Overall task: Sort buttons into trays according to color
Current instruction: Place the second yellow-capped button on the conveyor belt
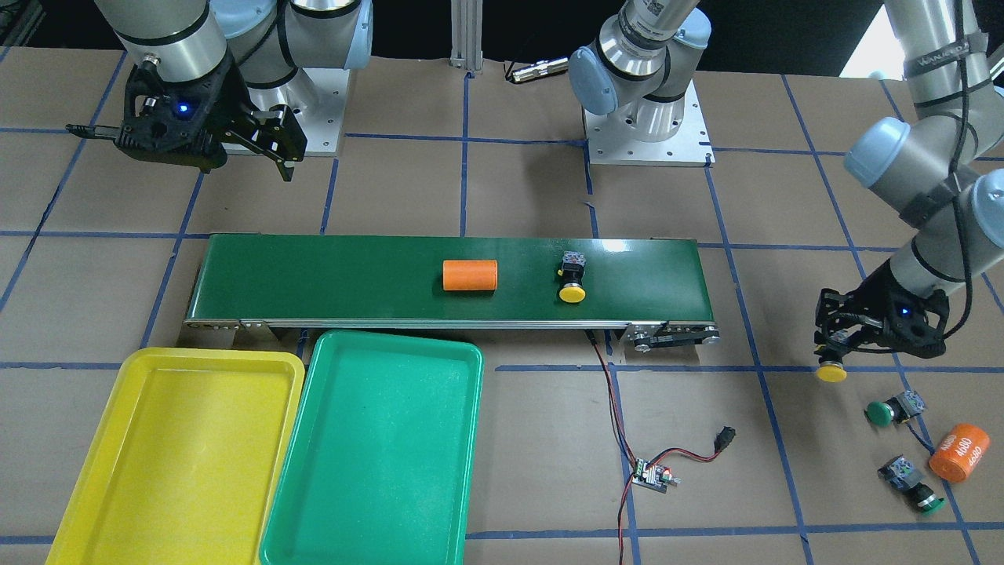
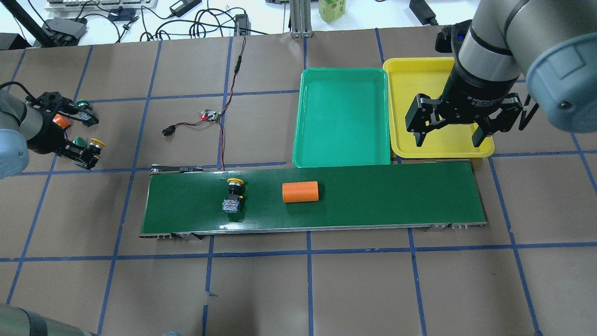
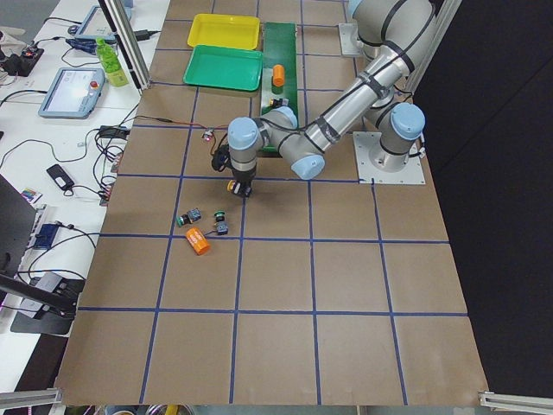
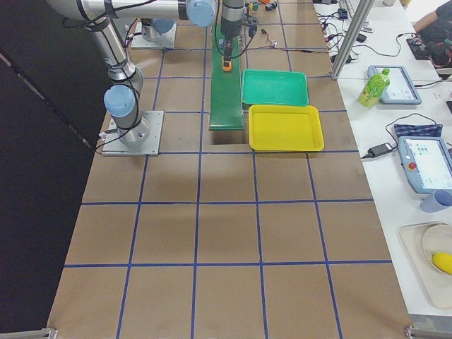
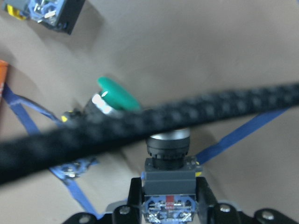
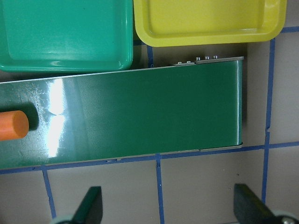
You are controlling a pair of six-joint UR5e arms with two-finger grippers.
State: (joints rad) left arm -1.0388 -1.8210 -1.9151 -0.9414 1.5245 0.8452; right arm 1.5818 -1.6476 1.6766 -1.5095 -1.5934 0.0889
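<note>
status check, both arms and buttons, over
Left pincer shut on yellow button. Right pincer open, raised near belt end. Other yellow button on belt, cylinder beside it. Two green buttons on table.

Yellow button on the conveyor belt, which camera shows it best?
Exterior front-facing: the yellow button lies unobstructed on the conveyor belt, cap and body clear. Overhead is nearly as good; side views barely show it; wrist cameras miss it.

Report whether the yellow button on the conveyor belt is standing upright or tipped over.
Tipped on its side. In the overhead view the yellow button lies across the belt, its cap beside its body, not above it.
</note>
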